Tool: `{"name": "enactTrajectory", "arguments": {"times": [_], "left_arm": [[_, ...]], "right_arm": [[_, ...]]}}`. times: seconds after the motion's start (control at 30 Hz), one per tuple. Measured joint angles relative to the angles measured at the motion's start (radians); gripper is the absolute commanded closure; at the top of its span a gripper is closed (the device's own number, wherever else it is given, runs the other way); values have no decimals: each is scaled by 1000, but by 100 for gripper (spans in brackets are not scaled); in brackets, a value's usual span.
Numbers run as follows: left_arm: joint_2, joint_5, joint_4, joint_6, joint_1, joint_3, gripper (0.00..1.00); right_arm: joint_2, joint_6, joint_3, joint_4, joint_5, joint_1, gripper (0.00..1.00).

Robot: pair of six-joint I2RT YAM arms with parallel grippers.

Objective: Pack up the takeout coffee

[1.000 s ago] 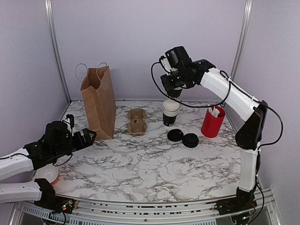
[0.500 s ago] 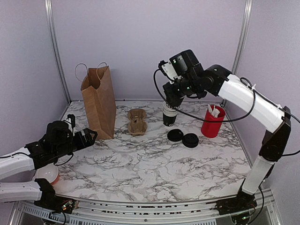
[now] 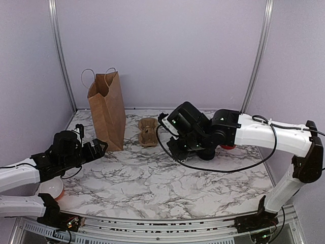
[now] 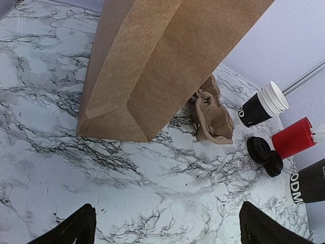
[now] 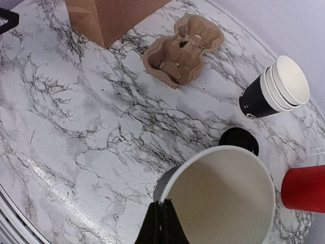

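Paper bag (image 3: 107, 112), cardboard carrier (image 3: 148, 132), stacked cups (image 5: 269, 94)

Bag (image 3: 106, 109): on the table (image 3: 152, 188), 10 o'clock from its centre.
Carrier (image 3: 148, 131): 3 o'clock of the bag, just beside.
Cup stack (image 4: 264, 104): 3 o'clock of the carrier.
Lids (image 4: 259, 149): 5 o'clock of the cup stack, side by side.
Container (image 4: 293, 137): 2 o'clock of the lids.
Cup (image 5: 218, 198): in the right gripper (image 5: 163, 213), 6 o'clock of the lids.
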Motion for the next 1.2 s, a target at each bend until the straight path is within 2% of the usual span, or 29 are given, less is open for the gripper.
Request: {"name": "enactTrajectory", "arguments": {"times": [0.27, 0.47, 0.93, 1.2], "left_arm": [[31, 15, 20, -4, 0, 0, 1], [34, 15, 27, -8, 2, 0, 1], [28, 15, 26, -8, 2, 0, 1], [18, 15, 26, -8, 2, 0, 1]], "right_arm": [[-23, 58, -154, 89, -40, 87, 100], [-14, 89, -212, 157, -73, 104, 100], [43, 93, -232, 229, -89, 104, 100], [46, 91, -232, 228, -89, 104, 94]]}}
